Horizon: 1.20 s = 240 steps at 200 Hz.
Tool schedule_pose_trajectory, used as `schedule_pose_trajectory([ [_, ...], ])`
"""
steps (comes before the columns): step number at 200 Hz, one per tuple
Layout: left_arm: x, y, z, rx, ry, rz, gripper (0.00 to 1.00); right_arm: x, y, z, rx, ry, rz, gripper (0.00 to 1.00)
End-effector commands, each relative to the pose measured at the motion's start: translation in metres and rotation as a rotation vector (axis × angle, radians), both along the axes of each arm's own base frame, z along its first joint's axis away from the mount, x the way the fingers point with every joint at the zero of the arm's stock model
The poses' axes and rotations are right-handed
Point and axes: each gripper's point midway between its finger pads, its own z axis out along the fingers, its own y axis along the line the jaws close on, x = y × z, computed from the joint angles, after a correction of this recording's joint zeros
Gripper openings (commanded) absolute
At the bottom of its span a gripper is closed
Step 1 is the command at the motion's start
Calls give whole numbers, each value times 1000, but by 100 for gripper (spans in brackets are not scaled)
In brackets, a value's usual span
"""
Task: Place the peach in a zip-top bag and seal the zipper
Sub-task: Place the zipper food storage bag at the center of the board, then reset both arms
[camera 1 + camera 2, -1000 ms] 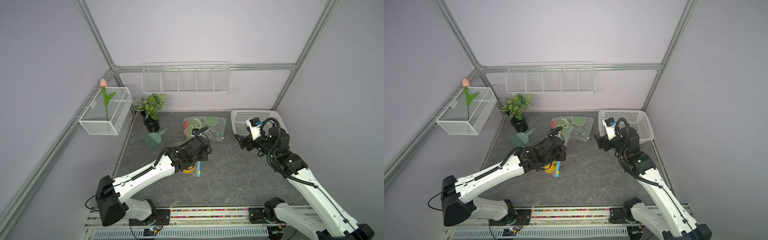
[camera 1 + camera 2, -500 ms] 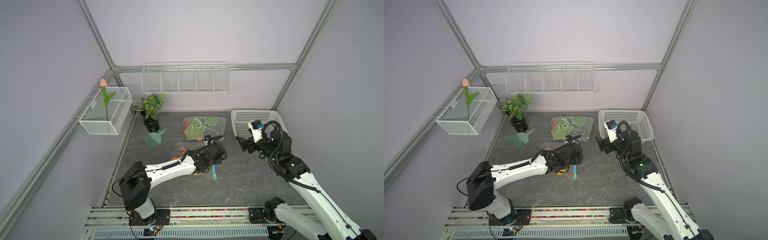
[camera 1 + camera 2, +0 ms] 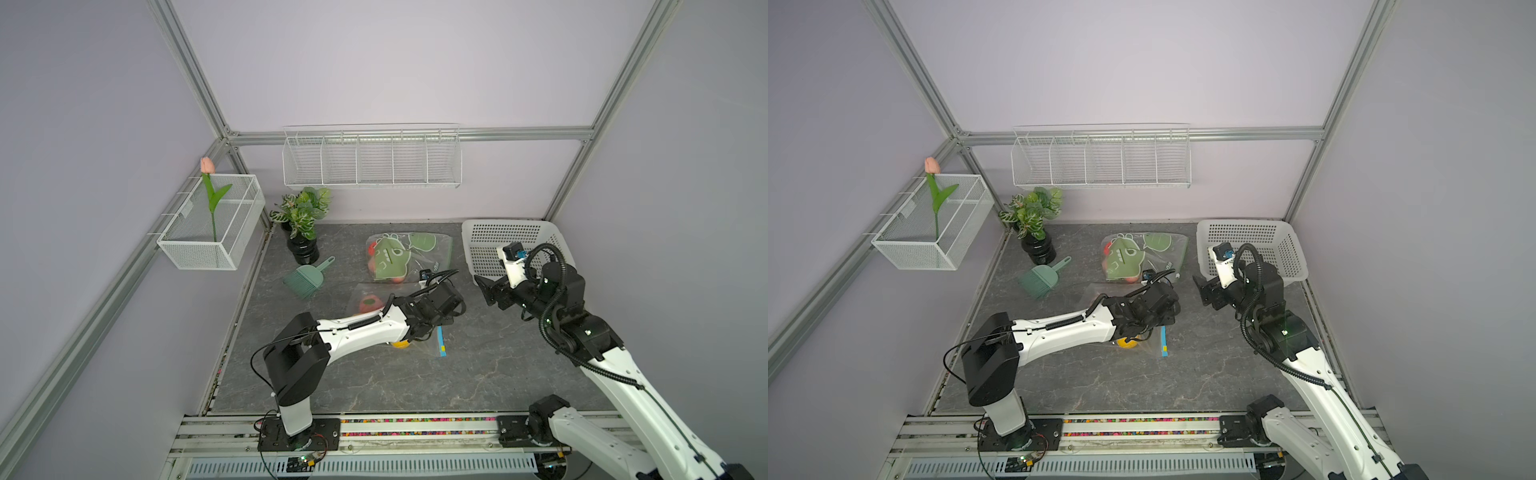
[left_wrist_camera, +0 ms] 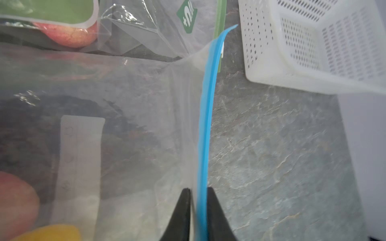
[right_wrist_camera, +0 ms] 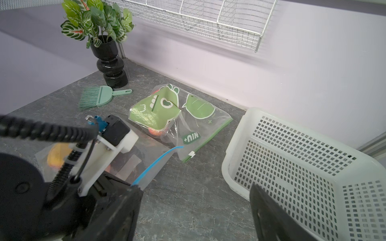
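A clear zip-top bag [image 3: 419, 347] with a blue zipper [image 4: 205, 125] lies mid-table. The reddish peach [image 5: 56, 155] and a yellow fruit sit inside it and also show at the edge of the left wrist view [image 4: 16, 202]. My left gripper [image 4: 198, 189] straddles the zipper's middle, jaws a narrow gap apart, the blue strip against one finger. In both top views its fingers are hidden under the wrist [image 3: 436, 307] [image 3: 1152, 303]. My right gripper [image 5: 194, 192] hangs wide open and empty above the table, between the bag and the basket [image 3: 484, 289].
A green-printed zip bag [image 3: 399, 257] holding reddish fruit lies just behind the clear one. A white perforated basket [image 3: 478, 232] stands at the back right. A green hand brush [image 3: 305, 280] and a potted plant [image 3: 301, 216] sit at the back left.
My left arm has swung to the right, taking the bag's blue zipper end along with it. Its jaws have parted slightly. The right arm has barely moved.
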Motion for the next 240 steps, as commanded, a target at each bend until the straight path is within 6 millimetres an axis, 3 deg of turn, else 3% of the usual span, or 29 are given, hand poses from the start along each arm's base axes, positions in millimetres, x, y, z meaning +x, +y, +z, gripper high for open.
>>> schedule_pose_trajectory([
  [1, 1, -9, 11, -16, 3, -9, 42, -4, -6, -10, -33, 7, -12, 85],
  [29, 1, -11, 26, -35, -23, -34, 67, -4, -11, -11, -43, 5, -32, 85],
  [45, 2, -6, 38, -32, -54, -43, 72, -3, -12, -8, -39, -7, -42, 86],
  [49, 2, -4, 41, -30, -65, -46, 73, -3, -13, -20, -48, 14, -47, 86],
  [76, 3, 26, 58, 33, -139, -16, 74, 1, -21, -29, -44, 17, -107, 86],
  [102, 2, 68, 74, 92, -235, 41, 73, 7, -37, -35, -42, -4, -209, 86],
  [132, 2, 128, 92, 197, -367, 138, 72, 12, -74, -46, -46, -17, -434, 87],
  [196, 4, 258, 133, 510, -631, 410, 71, 1, -130, -82, -95, -25, -747, 87],
  [240, 6, 339, 141, 588, -692, 607, 71, -5, -155, -106, -161, -19, -877, 89],
])
